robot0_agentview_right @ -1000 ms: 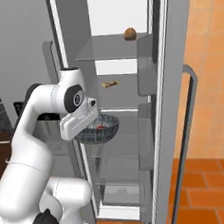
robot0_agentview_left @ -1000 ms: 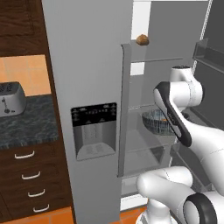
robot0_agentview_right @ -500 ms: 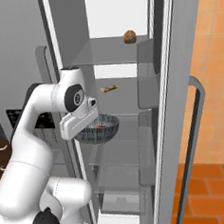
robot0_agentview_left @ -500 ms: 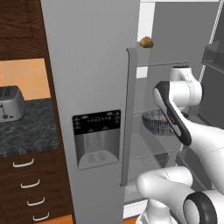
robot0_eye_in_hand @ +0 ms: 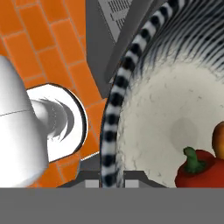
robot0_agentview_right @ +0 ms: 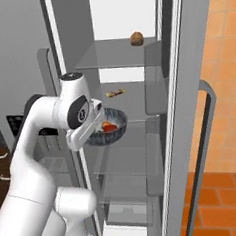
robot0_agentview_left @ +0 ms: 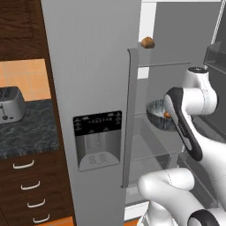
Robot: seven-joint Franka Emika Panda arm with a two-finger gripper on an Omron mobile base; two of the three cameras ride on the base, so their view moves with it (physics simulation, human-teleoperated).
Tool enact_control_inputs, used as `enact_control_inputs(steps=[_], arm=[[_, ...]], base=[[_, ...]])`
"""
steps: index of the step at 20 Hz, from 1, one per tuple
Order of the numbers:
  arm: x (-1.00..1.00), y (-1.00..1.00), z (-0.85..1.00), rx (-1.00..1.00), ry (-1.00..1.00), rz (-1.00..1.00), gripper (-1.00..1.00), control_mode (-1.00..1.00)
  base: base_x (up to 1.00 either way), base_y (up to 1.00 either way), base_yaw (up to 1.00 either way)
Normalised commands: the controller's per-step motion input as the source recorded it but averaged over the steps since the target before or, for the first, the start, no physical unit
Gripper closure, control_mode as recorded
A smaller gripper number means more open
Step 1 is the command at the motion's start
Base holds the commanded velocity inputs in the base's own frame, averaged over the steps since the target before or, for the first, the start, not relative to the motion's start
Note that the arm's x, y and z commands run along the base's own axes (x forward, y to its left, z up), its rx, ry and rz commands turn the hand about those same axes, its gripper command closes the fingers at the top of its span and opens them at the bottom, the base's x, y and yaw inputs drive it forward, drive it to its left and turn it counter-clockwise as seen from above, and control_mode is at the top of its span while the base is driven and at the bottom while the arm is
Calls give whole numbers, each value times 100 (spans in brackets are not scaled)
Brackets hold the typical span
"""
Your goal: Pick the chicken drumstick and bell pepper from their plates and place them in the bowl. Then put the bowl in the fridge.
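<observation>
the two-finger gripper point(robot0_agentview_right: 97, 130) is clamped on the near rim of the wide shallow dark grey bowl with the ribbed, black-and-white patterned wall point(robot0_agentview_right: 110, 133), and you can see why in the hand view: the striped rim point(robot0_eye_in_hand: 114, 109) runs straight down into the grip at the bottom edge, one finger inside the wall and one outside by the look of it, though the tips themselves are hidden. a rim pinch like that lets the bowl tilt.

just beyond the gripper, inside the bowl, sits the small glossy red bell pepper point(robot0_eye_in_hand: 202, 168) with its green stem up, resting on the pale speckled floor. touching it on the far side is a sliver of golden-brown, which i take for the chicken drumstick point(robot0_eye_in_hand: 218, 139), mostly cut off by the frame. so both foods look loaded.

further out, the bowl hangs in front of the open compartment of the tall grey metal fridge point(robot0_agentview_left: 95, 66), not yet over a clear glass shelf point(robot0_agentview_right: 128, 162). from the left base camera the bowl point(robot0_agentview_left: 157, 114) peeks past the door edge, beside the white arm. above the gripper, a small brown lump point(robot0_agentview_right: 137, 38) sits on the top shelf and a thin yellowish item point(robot0_agentview_right: 115, 93) on the next.

my read: last step, bowl being lifted, placing in the fridge still to come.
</observation>
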Motion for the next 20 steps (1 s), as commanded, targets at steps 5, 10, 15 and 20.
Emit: enact_control_inputs(steps=[5,10,15,20], arm=[[44,-23,2,2,-27,10,100,-100],[89,-10,0,0,0,0,100,-100],[90,0,0,0,7,0,100,-100],[98,-6,-5,1,15,0,100,-100]], base=[[0,0,0],[0,0,0],[0,0,0],[0,0,0]])
